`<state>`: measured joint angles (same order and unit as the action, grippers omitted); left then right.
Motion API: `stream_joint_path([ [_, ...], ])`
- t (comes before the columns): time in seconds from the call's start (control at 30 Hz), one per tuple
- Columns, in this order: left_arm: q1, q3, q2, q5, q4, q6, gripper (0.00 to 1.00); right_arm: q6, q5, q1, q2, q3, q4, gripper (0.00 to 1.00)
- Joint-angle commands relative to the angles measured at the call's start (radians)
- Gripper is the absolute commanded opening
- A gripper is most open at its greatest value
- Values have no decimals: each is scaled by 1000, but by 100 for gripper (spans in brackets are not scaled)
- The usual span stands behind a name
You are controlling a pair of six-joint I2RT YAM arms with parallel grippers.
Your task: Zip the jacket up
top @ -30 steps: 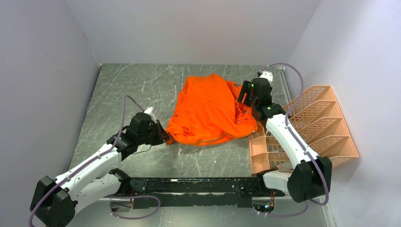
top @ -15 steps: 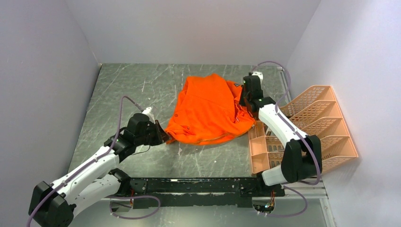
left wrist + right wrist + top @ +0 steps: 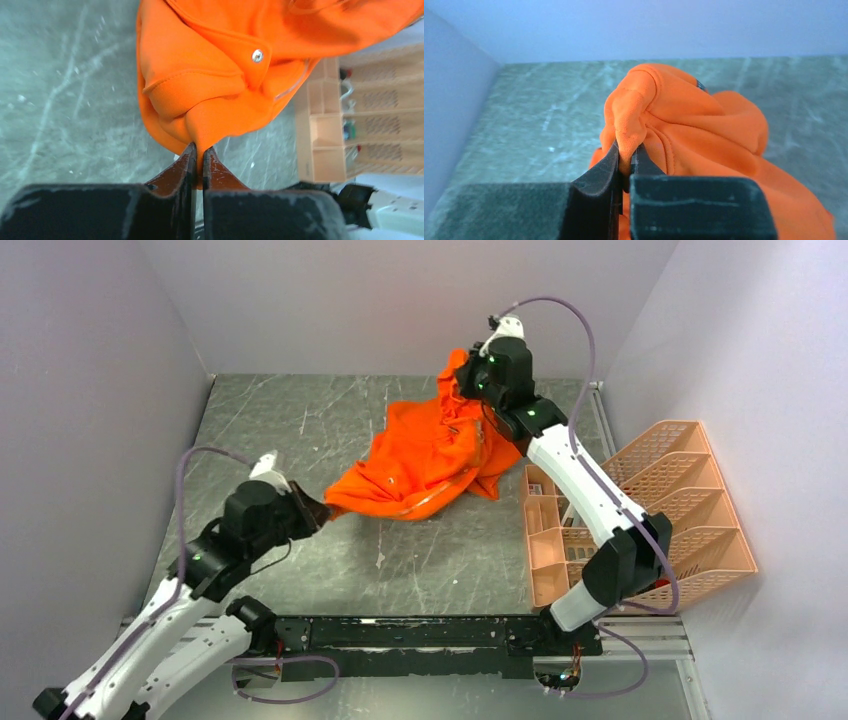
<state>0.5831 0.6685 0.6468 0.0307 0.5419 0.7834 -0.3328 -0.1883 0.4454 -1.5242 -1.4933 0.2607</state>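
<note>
Pinching one orange jacket (image 3: 425, 455), left fingers (image 3: 186, 162) and right fingers (image 3: 608, 162) both clenched; one peach rack (image 3: 715, 502).

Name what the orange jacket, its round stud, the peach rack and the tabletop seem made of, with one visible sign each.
The jacket: soft matte fabric; it folds and bunches.
The stud: probably metal, shiny; it glints silver.
The rack: likely moulded plastic, matte; rigid perforated walls.
The tabletop: grey, marble-look, slight sheen; pale veins, stone or laminate unclear.
</note>
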Motion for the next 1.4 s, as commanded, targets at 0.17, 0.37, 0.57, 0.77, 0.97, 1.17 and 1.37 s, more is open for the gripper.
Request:
stream_joint_path([
  [0.17, -9, 260, -114, 307, 215, -60, 8, -107, 74, 84, -158, -237, -162, 0],
  [0.37, -9, 189, -14, 212, 148, -81, 8, -88, 11, 85, -216, -216, -215, 0],
  [0.57, -9, 23, 134, 48, -44, -38, 8, -56, -74, 66, -295, -159, -211, 0],
  [0.77, -9, -98, 264, -30, -169, -26, 8, -100, -32, -24, -403, -181, -199, 0],
  [0.97, -7, -207, 373, -124, -273, -19, 8, -143, 13, -87, -537, -295, -164, 0],
  [1.17, -6, -257, 456, -153, -338, -11, 8, -160, 24, -105, -654, -413, -142, 0],
  [1.37, -6, -194, 457, -120, -270, -33, 37, -178, 73, -123, -677, -449, -147, 24],
])
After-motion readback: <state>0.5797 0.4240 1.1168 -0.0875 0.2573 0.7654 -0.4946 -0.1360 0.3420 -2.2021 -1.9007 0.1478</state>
